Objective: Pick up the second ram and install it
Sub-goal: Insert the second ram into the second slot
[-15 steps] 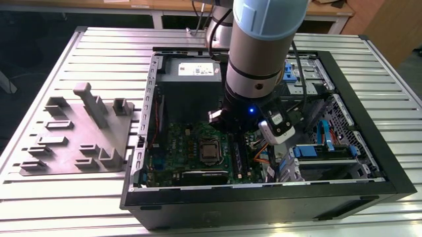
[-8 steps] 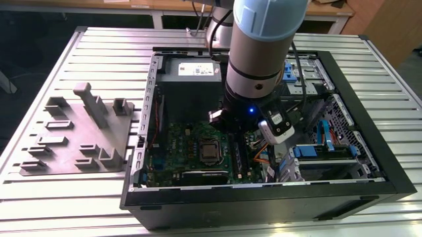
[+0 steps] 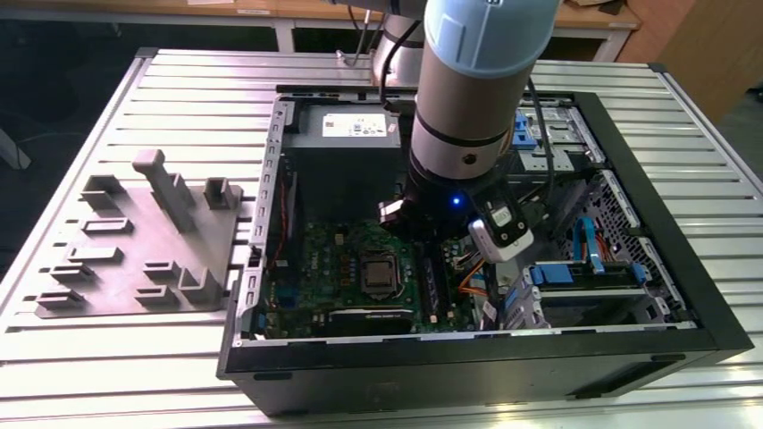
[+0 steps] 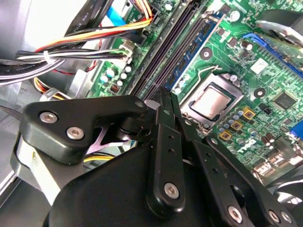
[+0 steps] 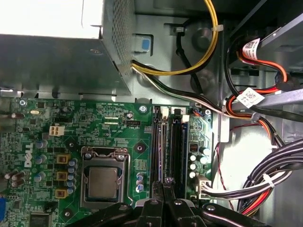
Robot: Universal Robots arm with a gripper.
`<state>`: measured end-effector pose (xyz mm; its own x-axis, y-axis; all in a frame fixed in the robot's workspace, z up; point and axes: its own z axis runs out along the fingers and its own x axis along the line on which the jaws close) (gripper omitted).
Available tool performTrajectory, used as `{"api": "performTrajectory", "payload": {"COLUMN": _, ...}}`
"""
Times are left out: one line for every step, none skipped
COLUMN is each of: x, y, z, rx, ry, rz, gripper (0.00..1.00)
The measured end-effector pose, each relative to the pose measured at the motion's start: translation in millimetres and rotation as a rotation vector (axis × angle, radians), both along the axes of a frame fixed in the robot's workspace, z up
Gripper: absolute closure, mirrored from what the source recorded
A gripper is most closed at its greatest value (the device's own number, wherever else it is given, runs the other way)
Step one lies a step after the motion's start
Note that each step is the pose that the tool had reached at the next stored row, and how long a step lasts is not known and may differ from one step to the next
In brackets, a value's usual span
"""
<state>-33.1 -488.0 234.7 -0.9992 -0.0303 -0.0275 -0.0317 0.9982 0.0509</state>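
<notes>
Blue-green RAM module [image 4: 199, 43] seated in its slot, with the black gripper [image 4: 165, 97] just beside it, fingers pressed together.
The first wrist view adds the CPU socket [image 5: 102, 182] flanking the slots on one side and cable bundles [image 5: 274, 165] crowding the other. In the exterior view the arm [image 3: 477, 89] reaches down inside the open computer case [image 3: 716, 322], walled all round.

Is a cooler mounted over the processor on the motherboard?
No: in the first wrist view the processor shows its bare metal lid, with nothing mounted over it.
</notes>
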Motion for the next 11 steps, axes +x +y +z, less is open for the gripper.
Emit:
{"api": "performTrajectory", "payload": {"x": 0.1, "y": 0.2, "z": -0.3, "rx": 0.0005, "ry": 0.0, "rz": 0.0, "gripper": 0.89}}
{"api": "performTrajectory", "payload": {"x": 0.0, "y": 0.3, "z": -0.4, "rx": 0.0006, "ry": 0.0, "rz": 0.0, "gripper": 0.89}}
{"api": "performTrajectory", "payload": {"x": 0.0, "y": 0.3, "z": -0.5, "rx": 0.0005, "ry": 0.0001, "rz": 0.0, "gripper": 0.89}}
{"api": "performTrajectory", "payload": {"x": 0.0, "y": 0.3, "z": -0.8, "rx": 0.0006, "ry": 0.0, "rz": 0.0, "gripper": 0.89}}
{"api": "performTrajectory", "payload": {"x": -0.1, "y": 0.3, "z": -1.2, "rx": 0.001, "ry": 0.0, "rz": 0.0, "gripper": 0.89}}
{"api": "performTrajectory", "payload": {"x": -0.5, "y": 0.3, "z": -1.8, "rx": 0.0013, "ry": -0.0001, "rz": 0.0, "gripper": 0.89}}
{"api": "performTrajectory", "payload": {"x": -0.6, "y": 0.3, "z": -2.2, "rx": 0.0012, "ry": 0.0, "rz": 0.0, "gripper": 0.89}}
{"api": "performTrajectory", "payload": {"x": -0.6, "y": 0.3, "z": -2.5, "rx": 0.0011, "ry": 0.0, "rz": 0.0, "gripper": 0.89}}
{"api": "performTrajectory", "payload": {"x": -0.6, "y": 0.3, "z": -2.7, "rx": 0.0009, "ry": 0.0001, "rz": 0.0, "gripper": 0.89}}
{"api": "performTrajectory", "payload": {"x": -0.6, "y": 0.3, "z": -2.7, "rx": 0.0008, "ry": 0.0001, "rz": 0.0, "gripper": 0.89}}
{"api": "performTrajectory", "payload": {"x": -0.7, "y": 0.3, "z": -2.7, "rx": 0.0008, "ry": 0.0001, "rz": 0.0, "gripper": 0.89}}
